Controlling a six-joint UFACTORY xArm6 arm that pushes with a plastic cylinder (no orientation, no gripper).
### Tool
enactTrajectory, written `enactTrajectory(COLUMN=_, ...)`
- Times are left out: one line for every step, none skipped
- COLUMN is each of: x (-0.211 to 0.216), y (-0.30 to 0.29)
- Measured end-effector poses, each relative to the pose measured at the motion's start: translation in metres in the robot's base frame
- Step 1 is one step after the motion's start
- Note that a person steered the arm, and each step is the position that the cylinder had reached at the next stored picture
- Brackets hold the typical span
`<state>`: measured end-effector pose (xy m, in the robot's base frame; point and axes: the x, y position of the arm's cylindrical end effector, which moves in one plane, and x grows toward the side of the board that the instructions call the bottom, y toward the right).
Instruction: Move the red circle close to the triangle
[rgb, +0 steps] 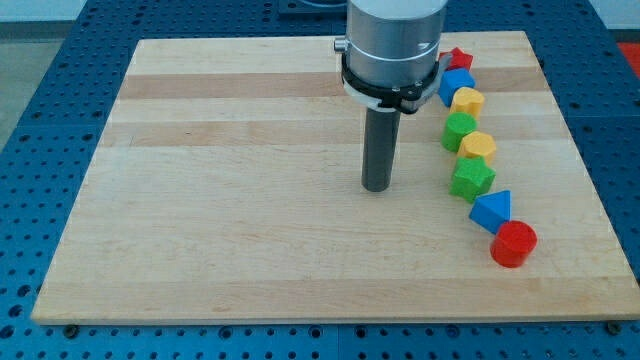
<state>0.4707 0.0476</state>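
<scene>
The red circle (514, 244) lies near the board's lower right, touching the lower right side of the blue triangle (492, 211). My tip (377, 186) rests on the board near its middle, well to the left of both blocks, about level with the green star (471, 179). The arm's white and grey body hangs above the tip at the view's top.
A curved line of blocks runs up the right side: green star, yellow hexagon (477, 146), green circle (459, 130), yellow block (467, 102), blue block (456, 84), red star (458, 59). The wooden board (220, 200) sits on a blue perforated table.
</scene>
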Motion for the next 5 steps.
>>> enactTrajectory(x=0.008, y=0.000)
enactTrajectory(x=0.043, y=0.013)
enactTrajectory(x=0.070, y=0.046)
enactTrajectory(x=0.073, y=0.058)
enactTrajectory(x=0.073, y=0.058)
